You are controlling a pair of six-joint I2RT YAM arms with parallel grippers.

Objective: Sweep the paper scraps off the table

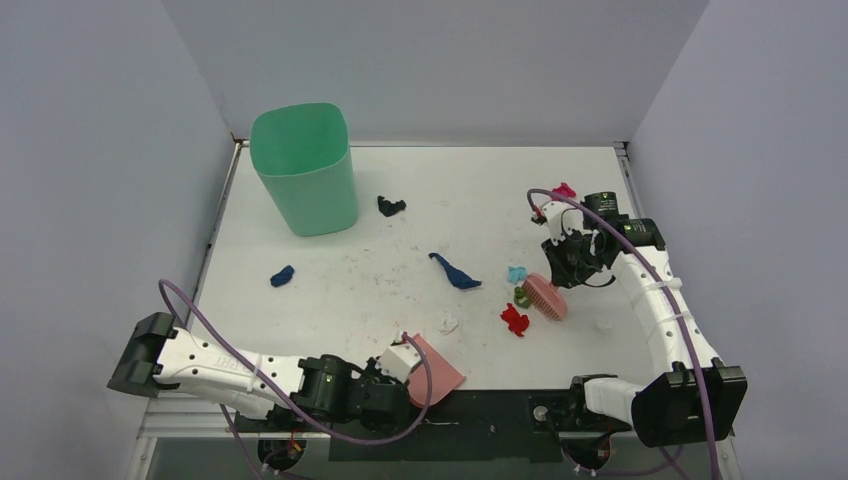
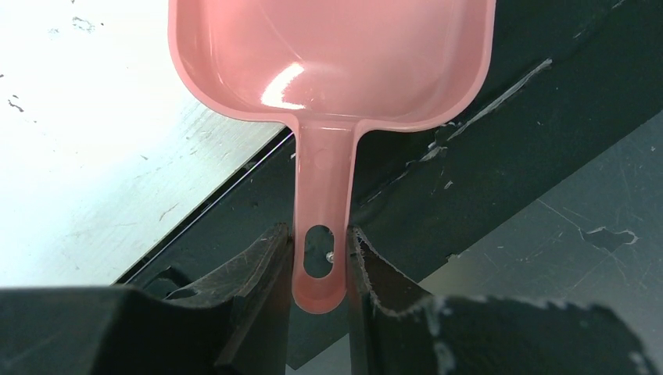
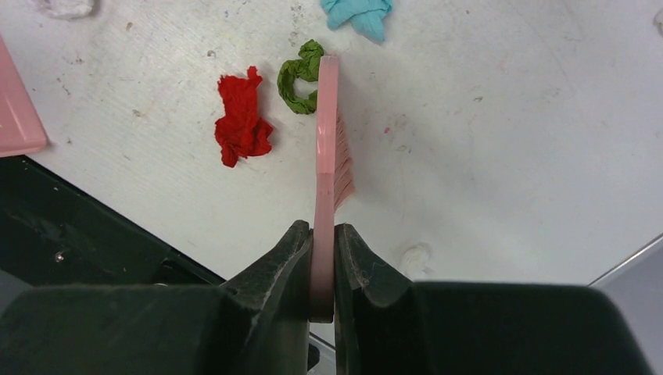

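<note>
My left gripper [image 1: 398, 372] [image 2: 320, 258] is shut on the handle of the pink dustpan [image 1: 436, 368] [image 2: 332, 58], held at the table's [image 1: 340, 300] near edge. My right gripper [image 1: 566, 270] [image 3: 323, 242] is shut on the pink brush [image 1: 546, 296] [image 3: 327, 141], whose head touches a green scrap [image 1: 523, 296] [image 3: 297, 76]. A red scrap [image 1: 514, 320] [image 3: 242, 119] lies just left of it, and a light blue scrap [image 1: 516, 274] [image 3: 358, 14] just beyond. A white scrap [image 1: 449, 324], two dark blue scraps [image 1: 455, 272] [image 1: 282, 276], a black scrap [image 1: 390, 206] and a magenta scrap [image 1: 564, 190] lie scattered.
A green bin [image 1: 304, 168] stands upright at the table's far left. Another white bit [image 1: 604, 324] [image 3: 414, 256] lies right of the brush. Grey walls enclose the table; a dark rail [image 2: 485, 148] runs along its near edge.
</note>
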